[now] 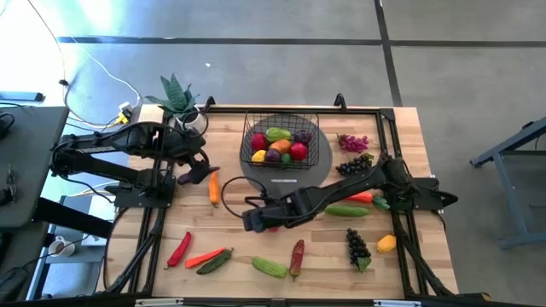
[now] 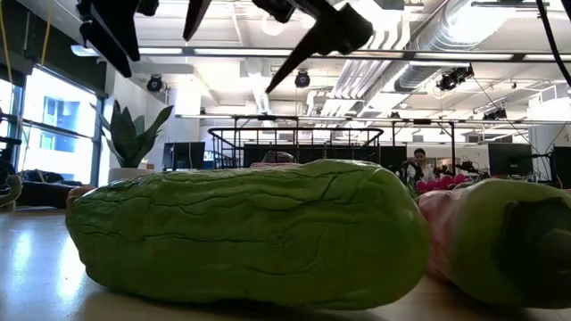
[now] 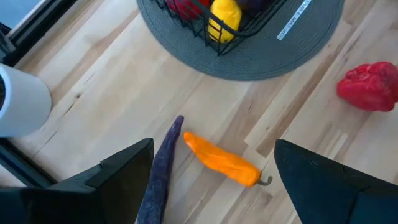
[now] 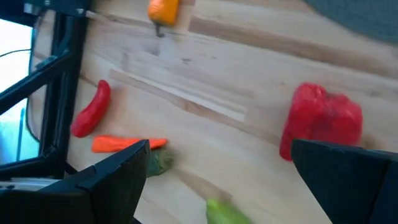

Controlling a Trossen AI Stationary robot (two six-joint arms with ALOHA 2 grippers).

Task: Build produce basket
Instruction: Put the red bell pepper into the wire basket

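Black wire-mesh basket (image 1: 281, 141), part-filled, sits on the grey round mat (image 1: 320, 164) at the table's far middle. Right gripper (image 1: 258, 219), fingers spread and empty, hovers by the red toy pepper (image 4: 323, 121); next, descend and close. Left gripper (image 1: 202, 165) waits open above the orange chilli (image 3: 221, 159).

Both hands open: left hand (image 1: 198, 168) table's left, right hand (image 1: 253, 218) centre.

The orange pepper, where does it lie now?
In the high view the orange pepper lies on the table's left part, left of the grey mat, beside a purple piece, under the open left gripper.
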